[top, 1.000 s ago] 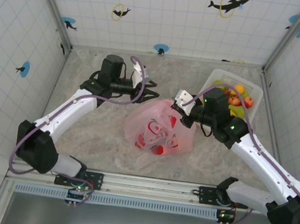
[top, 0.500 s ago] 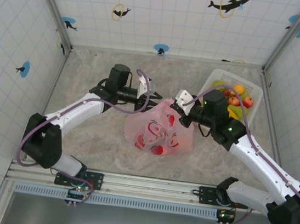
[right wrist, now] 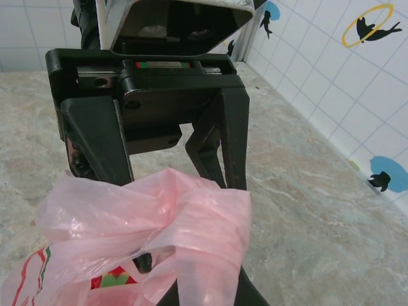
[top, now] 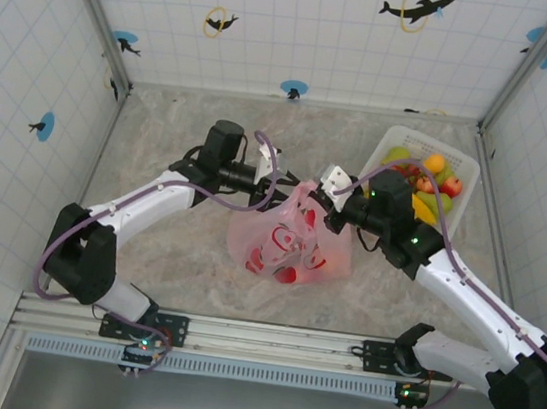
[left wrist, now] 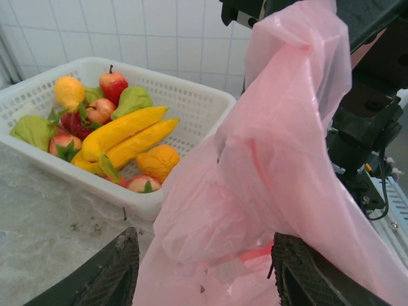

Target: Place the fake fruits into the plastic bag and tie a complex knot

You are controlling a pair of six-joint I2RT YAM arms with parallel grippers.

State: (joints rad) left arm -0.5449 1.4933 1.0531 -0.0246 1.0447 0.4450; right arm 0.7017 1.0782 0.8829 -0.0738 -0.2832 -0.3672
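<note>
A: Where is the plastic bag [top: 295, 230] found?

B: It is laid on the table [top: 176, 252], between the 2 arms. Its body is rested on the surface and its top is drawn upward. Red shapes are printed on the pink film.

A: And the fake fruits [left wrist: 121, 137]?

B: They are heaped in the white basket [left wrist: 153, 204], which is placed near the bag, on its far right side. 2 yellow bananas, an orange, red apples, strawberries and green pears are counted there.

A: How is the left gripper [left wrist: 205, 245] held?

B: It is partly open. The pink film is seen between its 2 fingers [left wrist: 121, 268], but it is not pressed by them. In the right wrist view, its fingertips are found just behind the knot [right wrist: 169, 217].

A: How is the knot formed?

B: A bunch of twisted pink strips is seen, folded over like a bow.

A: And the right gripper [top: 326, 203]?

B: It is closed on the gathered top of the bag. In the left wrist view the plastic is pulled up to it. In its own view the jaws are mostly covered by the pink film.
</note>
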